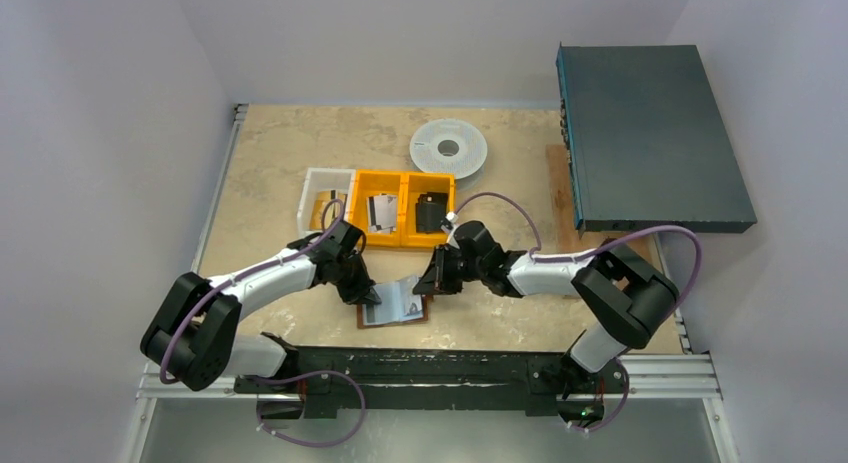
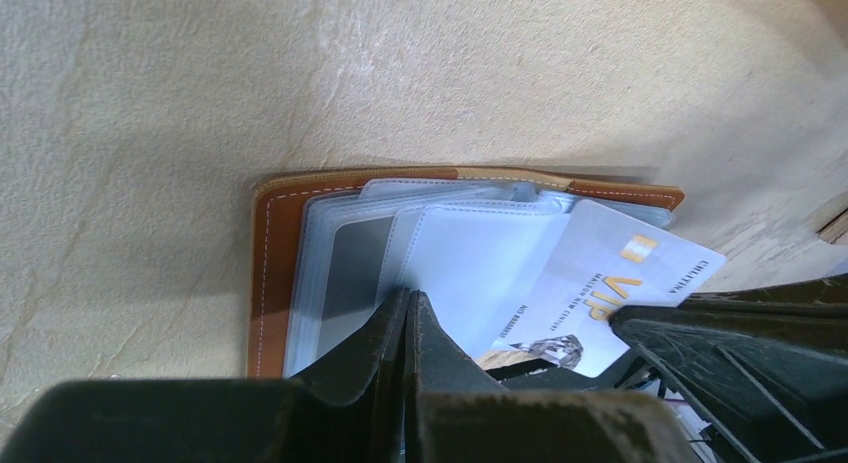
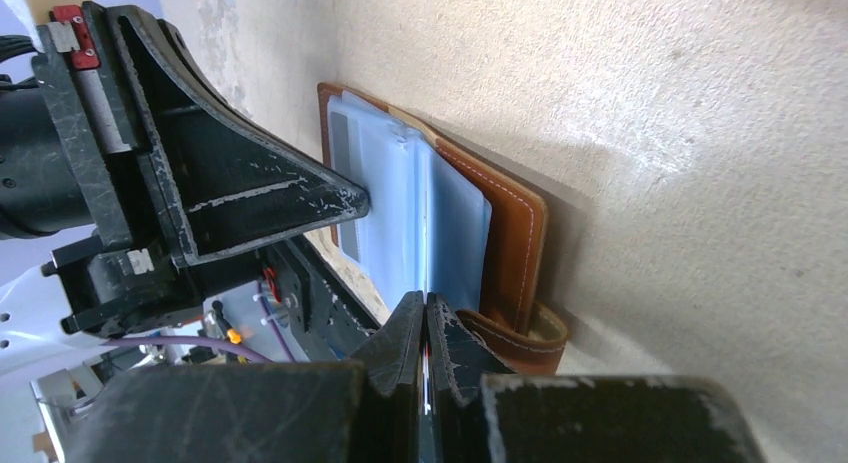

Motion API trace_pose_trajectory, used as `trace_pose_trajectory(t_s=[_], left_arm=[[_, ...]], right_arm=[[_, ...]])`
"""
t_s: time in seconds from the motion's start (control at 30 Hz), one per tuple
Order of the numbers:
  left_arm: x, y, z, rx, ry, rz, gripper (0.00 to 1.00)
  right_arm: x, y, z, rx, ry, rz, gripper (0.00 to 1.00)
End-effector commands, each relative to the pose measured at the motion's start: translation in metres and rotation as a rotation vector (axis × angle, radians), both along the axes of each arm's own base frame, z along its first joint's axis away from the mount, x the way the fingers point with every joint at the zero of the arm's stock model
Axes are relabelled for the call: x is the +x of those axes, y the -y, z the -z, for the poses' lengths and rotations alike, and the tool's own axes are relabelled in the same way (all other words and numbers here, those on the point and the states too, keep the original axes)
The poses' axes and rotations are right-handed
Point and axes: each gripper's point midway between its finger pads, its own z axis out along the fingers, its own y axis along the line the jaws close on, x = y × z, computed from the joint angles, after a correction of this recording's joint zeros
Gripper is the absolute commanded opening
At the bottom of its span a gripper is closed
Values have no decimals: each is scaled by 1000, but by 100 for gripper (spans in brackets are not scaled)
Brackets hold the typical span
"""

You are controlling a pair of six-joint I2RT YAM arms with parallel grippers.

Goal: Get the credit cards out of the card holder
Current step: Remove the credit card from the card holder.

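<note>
Card holder (image 1: pixel 400 305) lies open on the table (image 1: pixel 280 153), brown cover down and clear sleeves up, directly under both grippers.

Left gripper (image 2: pixel 410 328): fingers pressed together, nothing between them. The tips bear down on the clear sleeves near the middle of the holder. Judged purpose: a hold-down, so the holder does not slide or lift when a card is drawn sideways.

Right gripper (image 3: pixel 426 328): fingers clamped together at the holder's edge on the side away from the left gripper. A thin pale sliver shows in the seam between them. From the left wrist, one credit card (image 2: pixel 610 273), whitish with a gold chip and "VIP" lettering, juts out of a sleeve toward that gripper, the middle of its far edge hidden behind it. Judgement: the right gripper has this card pinched by its edge. The contact itself is partly hidden.

Step in hand: pulling this one card. It is partly out, and the rest sits under the sleeve beside the left fingertips.

Next move calls for a flat pull away from the left gripper, in line with the sleeve opening.

Risk: a thin edge grip may slip, or the sleeves may bunch.

Beyond both grippers stand orange bins (image 1: pixel 402 175), a likely drop place.
</note>
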Motion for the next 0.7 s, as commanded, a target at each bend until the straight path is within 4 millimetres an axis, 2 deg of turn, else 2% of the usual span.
trace_pose_trajectory(t_s=[0.0, 0.17, 0.33, 0.4, 0.43, 0.5, 0.6, 0.67], left_arm=[[-16, -47, 29, 236, -27, -11, 0], [-4, -35, 12, 175, 37, 23, 0], [16, -11, -31, 52, 168, 92, 1], [22, -6, -53, 17, 233, 119, 18], [25, -4, -65, 4, 272, 132, 35], [27, -2, -83, -13, 313, 168, 52], [32, -1, -105, -53, 366, 187, 71], [34, 2, -118, -103, 398, 195, 75]], right_arm=[[8, 6, -16, -15, 70, 16, 0], [10, 5, -32, 1, 96, 13, 0], [13, 2, -50, 24, 122, 7, 0], [15, 0, -59, 31, 134, 5, 0], [16, -1, -64, 39, 140, 5, 0], [19, -3, -74, 63, 147, -1, 0], [25, -4, -88, 109, 151, -10, 0], [30, -3, -99, 143, 156, -19, 0]])
